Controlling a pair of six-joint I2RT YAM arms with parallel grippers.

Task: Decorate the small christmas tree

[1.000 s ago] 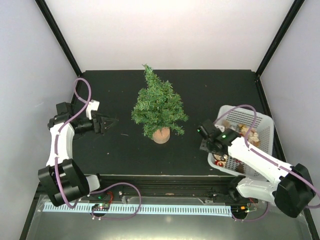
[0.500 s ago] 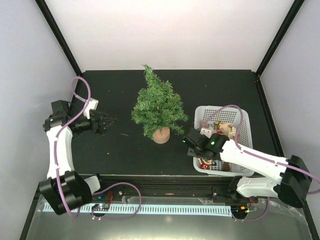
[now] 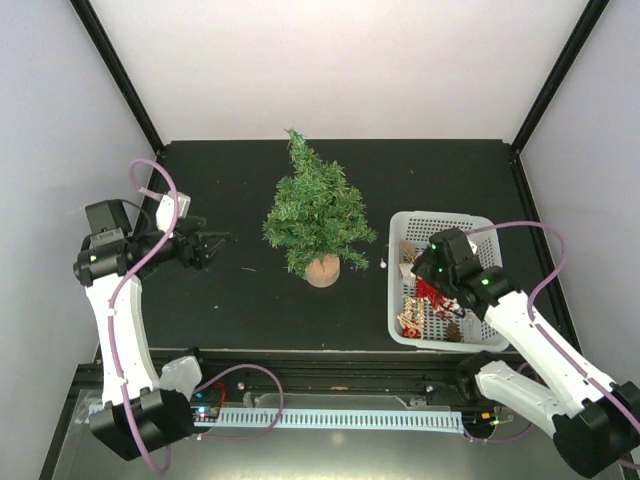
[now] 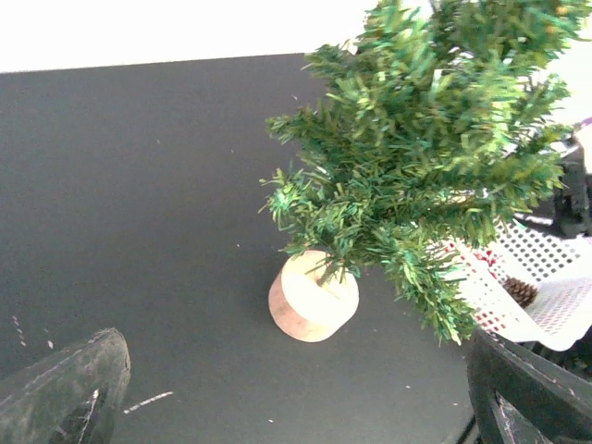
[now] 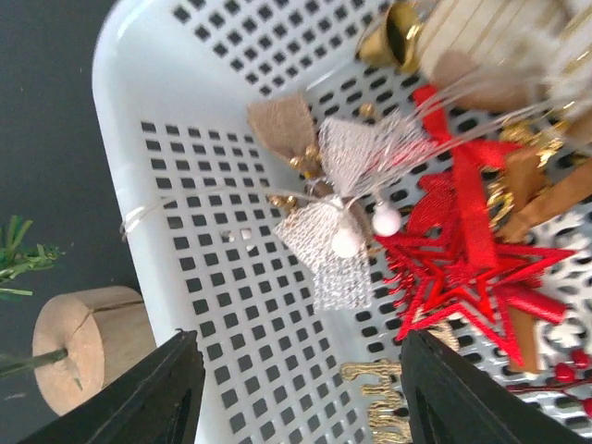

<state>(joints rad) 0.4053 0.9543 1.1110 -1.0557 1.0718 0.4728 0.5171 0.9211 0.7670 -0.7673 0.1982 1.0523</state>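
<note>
Left hand (image 3: 213, 243) faces the small christmas tree (image 3: 318, 212), apparently apart.

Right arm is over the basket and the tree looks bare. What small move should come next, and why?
Probably lower the right gripper onto the silver mesh bow in the white basket and close: its open, empty jaws frame the bow, and the small christmas tree carries no ornament.

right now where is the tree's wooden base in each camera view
Top external: wooden base at centre, under the small christmas tree.
Left wrist: lower centre, below the branches.
Right wrist: bottom left corner.
Shared landmark: the white basket beside it, seen in all three views.
</note>
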